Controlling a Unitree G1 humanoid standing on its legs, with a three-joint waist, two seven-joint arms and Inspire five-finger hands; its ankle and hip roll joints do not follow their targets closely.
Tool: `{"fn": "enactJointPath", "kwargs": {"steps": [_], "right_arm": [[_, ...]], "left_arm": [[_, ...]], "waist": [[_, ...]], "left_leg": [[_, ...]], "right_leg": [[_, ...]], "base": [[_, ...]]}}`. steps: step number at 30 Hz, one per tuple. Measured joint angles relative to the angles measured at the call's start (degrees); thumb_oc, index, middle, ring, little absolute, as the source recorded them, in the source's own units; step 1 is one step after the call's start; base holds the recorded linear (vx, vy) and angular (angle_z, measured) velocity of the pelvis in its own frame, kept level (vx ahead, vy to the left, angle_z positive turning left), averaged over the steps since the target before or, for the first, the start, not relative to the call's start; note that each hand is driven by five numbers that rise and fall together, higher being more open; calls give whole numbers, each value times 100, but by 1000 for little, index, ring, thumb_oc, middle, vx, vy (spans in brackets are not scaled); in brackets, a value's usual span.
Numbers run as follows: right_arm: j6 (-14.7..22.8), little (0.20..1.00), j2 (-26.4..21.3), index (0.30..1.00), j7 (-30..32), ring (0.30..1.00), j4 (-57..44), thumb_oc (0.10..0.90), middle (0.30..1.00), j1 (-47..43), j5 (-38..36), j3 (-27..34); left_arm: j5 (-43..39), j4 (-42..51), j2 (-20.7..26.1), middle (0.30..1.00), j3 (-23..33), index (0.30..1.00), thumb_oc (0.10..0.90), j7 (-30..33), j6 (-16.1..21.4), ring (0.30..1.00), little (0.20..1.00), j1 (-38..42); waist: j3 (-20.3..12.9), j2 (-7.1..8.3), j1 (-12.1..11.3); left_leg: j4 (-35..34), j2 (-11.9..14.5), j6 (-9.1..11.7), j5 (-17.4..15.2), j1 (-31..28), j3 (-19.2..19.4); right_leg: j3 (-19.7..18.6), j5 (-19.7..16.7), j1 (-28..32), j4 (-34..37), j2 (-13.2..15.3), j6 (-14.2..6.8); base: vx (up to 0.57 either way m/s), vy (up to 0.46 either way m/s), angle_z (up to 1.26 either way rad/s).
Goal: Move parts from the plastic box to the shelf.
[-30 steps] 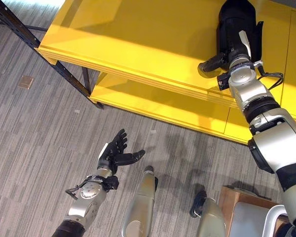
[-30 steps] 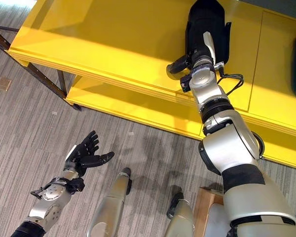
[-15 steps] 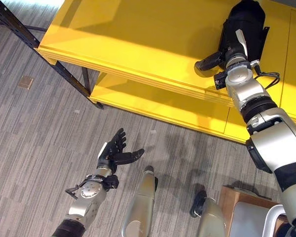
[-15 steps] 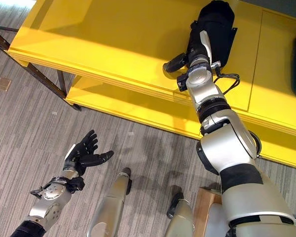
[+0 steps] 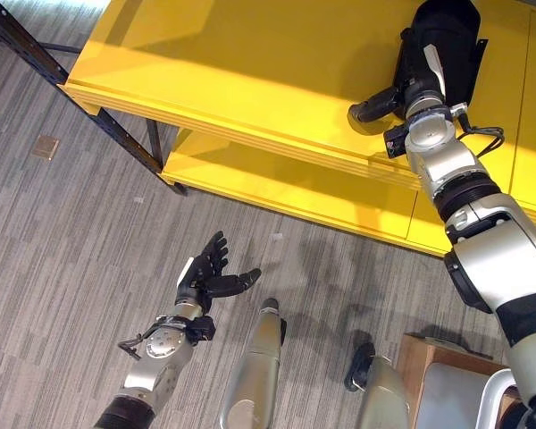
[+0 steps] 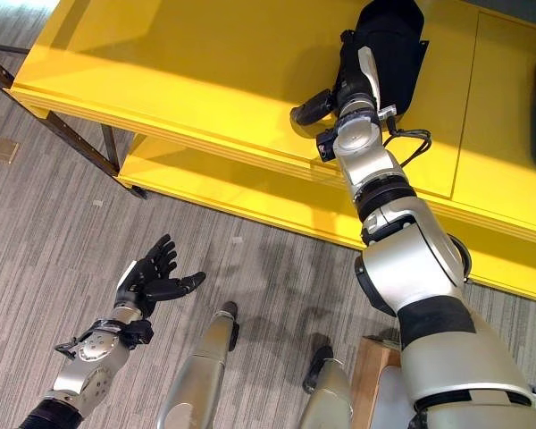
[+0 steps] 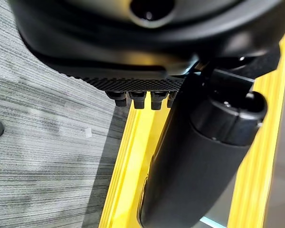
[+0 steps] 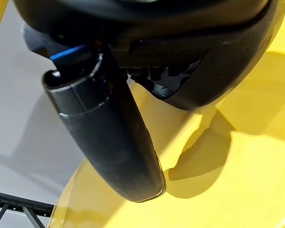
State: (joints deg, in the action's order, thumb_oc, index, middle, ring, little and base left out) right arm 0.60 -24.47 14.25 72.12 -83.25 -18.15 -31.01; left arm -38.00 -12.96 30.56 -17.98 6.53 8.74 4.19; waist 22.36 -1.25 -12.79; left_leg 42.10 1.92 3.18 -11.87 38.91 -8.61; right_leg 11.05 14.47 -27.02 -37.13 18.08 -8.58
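A wide yellow shelf (image 5: 250, 63) spans the scene. On its top board, near the front edge, the right hand (image 5: 422, 76) rests with fingers spread at a large black part (image 5: 442, 40). Best to settle the part flat before moving the hand away. In front of the shelf, the left hand (image 5: 210, 277) hangs spread and empty.

Right arm stretched far and up to the right, right hand (image 5: 422, 70) at the far right with thumb sticking out to the left; its fingers are spread. Left arm low at the near left, forearm angled up, left hand (image 5: 206, 279) palm inward with fingers spread and relaxed, holding nothing.
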Motion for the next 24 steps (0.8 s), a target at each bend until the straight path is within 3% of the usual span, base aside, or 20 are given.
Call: {"fn": "enactJointPath", "kwargs": {"steps": [12, 24], "right_arm": [[3, 1000, -10, 1000, -92, 1000, -4, 900, 1000, -8, 21, -146], [-142, 1000, -241, 1000, -246, 1000, -553, 900, 1000, -7, 513, -429]], "left_arm": [[-2, 0, 0, 1000, -1, 1000, 900, 26, 0, 1000, 1000, -7], [4, -17, 17, 1000, 8, 1000, 900, 20, 1, 1000, 1000, 17]], "waist": [[0, 1, 41], [0, 30, 295]], "left_leg": [[56, 18, -17, -14, 6, 57], [66, 170, -17, -15, -12, 130]], "right_leg": [[-94, -16, -49, -23, -17, 8], [-173, -143, -64, 62, -133, -30]], "base": [[-3, -2, -2], [-22, -17, -5]]}}
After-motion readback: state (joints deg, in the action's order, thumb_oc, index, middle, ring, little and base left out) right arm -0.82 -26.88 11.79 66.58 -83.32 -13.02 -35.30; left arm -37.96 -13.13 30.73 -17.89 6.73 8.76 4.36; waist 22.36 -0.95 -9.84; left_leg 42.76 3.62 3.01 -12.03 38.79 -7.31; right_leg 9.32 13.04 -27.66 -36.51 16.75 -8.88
